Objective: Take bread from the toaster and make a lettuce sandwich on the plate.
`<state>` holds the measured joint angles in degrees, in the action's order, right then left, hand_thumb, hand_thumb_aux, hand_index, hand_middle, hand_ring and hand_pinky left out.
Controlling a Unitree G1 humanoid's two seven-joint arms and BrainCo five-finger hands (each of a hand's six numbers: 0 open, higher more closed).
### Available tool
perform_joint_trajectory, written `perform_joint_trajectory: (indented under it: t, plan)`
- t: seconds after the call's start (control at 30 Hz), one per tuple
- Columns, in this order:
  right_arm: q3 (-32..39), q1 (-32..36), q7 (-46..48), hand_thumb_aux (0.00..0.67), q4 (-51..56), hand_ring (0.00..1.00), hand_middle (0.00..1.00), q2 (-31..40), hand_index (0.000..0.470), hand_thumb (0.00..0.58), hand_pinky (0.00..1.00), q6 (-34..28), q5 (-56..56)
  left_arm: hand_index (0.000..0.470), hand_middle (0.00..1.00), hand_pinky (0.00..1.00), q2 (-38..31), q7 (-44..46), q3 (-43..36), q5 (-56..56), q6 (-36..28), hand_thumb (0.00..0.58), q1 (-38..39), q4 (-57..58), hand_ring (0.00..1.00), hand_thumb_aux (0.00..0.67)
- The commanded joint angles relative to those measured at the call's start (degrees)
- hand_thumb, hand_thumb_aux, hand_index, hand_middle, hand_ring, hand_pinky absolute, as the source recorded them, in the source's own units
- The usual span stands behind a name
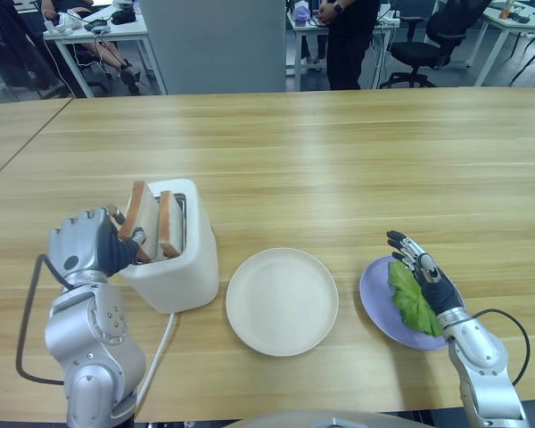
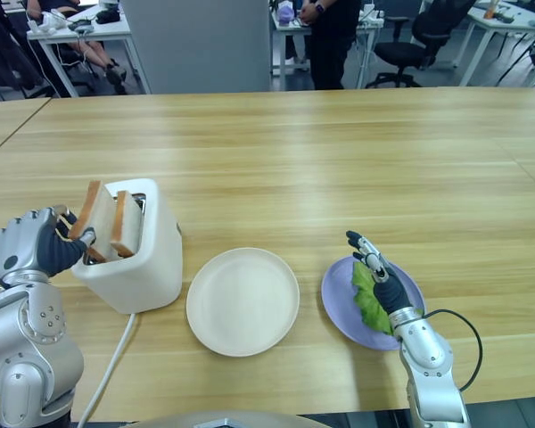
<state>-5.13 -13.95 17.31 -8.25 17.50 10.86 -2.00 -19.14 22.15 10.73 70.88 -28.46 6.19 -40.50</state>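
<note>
Presently, a white toaster (image 1: 174,263) stands on the wooden table (image 1: 339,160) at the robot's left, with two slices of bread upright in its slots. The left slice (image 1: 137,209) tilts outward; the right slice (image 1: 168,223) sits just beside it. The left hand (image 1: 94,245) is at the toaster's left side, its fingers curled and clamped on the left slice, which is still in its slot. A white cord (image 1: 156,357) runs from the toaster toward the near table edge. A cream plate (image 1: 282,300), round and bare, lies just right of the toaster. A purple plate (image 1: 373,294) lies further right, near it, carrying a green lettuce leaf (image 1: 412,299). The right hand (image 1: 423,267) lies over the leaf's right edge, fingers stretched out straight and spread, gripping nothing.
</note>
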Motion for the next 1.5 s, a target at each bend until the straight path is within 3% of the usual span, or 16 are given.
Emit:
perform_joint_trajectory:
  t: [0.03,0.47,0.6,0.87,1.13,1.5]
  plan:
    - [-0.47,-0.05,-0.24,0.0,0.92,0.0,0.0,-0.12,0.0,0.0,0.0,0.04,-0.39,0.46,1.0,1.0,1.06,-2.82,1.07,-1.79,0.65,0.58,-1.9,0.15,1.0,0.67]
    - [-0.6,0.53,-0.3,0.0,2.18,0.0,0.0,-0.34,0.0,0.0,0.0,0.3,-0.39,0.46,1.0,1.0,9.92,-21.04,5.52,-19.88,4.87,0.58,-9.61,4.91,1.0,0.67]
    - [-0.47,1.0,-0.35,0.0,2.51,0.0,0.0,-0.45,0.0,0.0,0.0,0.37,-0.33,0.46,1.0,1.0,14.2,-30.64,10.37,-30.2,9.86,0.58,-12.19,6.97,1.0,0.67]
    - [-0.29,1.62,-0.12,0.0,3.53,0.0,0.0,-0.43,0.0,0.0,0.0,0.69,-0.34,0.46,1.0,1.0,15.87,-42.27,14.31,-37.78,18.28,0.58,-13.86,3.83,1.0,0.67]
    - [0.14,2.06,-0.13,0.0,3.85,0.0,0.0,-0.7,0.0,0.0,0.0,0.75,-0.23,0.46,1.0,1.0,20.01,-37.0,9.03,-51.86,17.39,0.58,-16.24,-2.48,1.0,0.67]
    - [-0.92,4.13,-1.75,0.0,1.33,0.0,0.0,-1.05,0.0,0.0,0.0,0.75,-0.39,0.46,1.0,1.0,24.25,-22.18,-10.45,-69.12,7.92,0.58,-10.55,-1.73,1.0,0.67]
